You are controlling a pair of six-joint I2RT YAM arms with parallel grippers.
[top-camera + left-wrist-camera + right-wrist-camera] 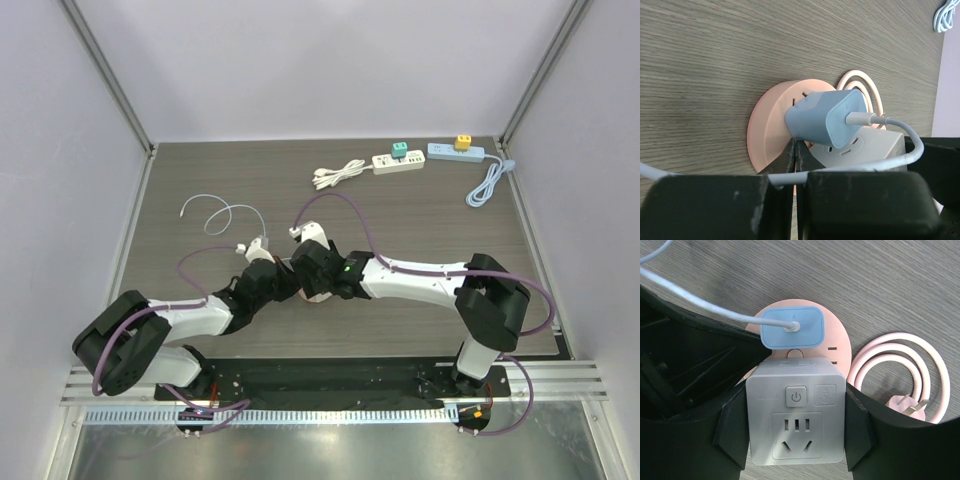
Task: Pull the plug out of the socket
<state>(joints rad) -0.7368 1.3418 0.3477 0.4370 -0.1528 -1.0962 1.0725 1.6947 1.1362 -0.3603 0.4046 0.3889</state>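
A round pink socket (837, 335) lies flat on the table. A blue plug (790, 327) with a white cable (900, 127) sits in its face, beside a white cube adapter (796, 412). My right gripper (796, 425) is shut on the white cube adapter, one finger on each side. My left gripper (795, 147) is shut with nothing between its fingers, and its tips rest on the pink socket (771, 125) just under the blue plug (825, 117). From above, both grippers (300, 272) meet at the table's middle and hide the socket.
The socket's pink cord (900, 375) lies coiled to its right. The white cable (225, 215) loops away to the left. At the back right lie a white power strip (398, 160), a blue power strip (457, 150) and a bundled white cord (338, 174).
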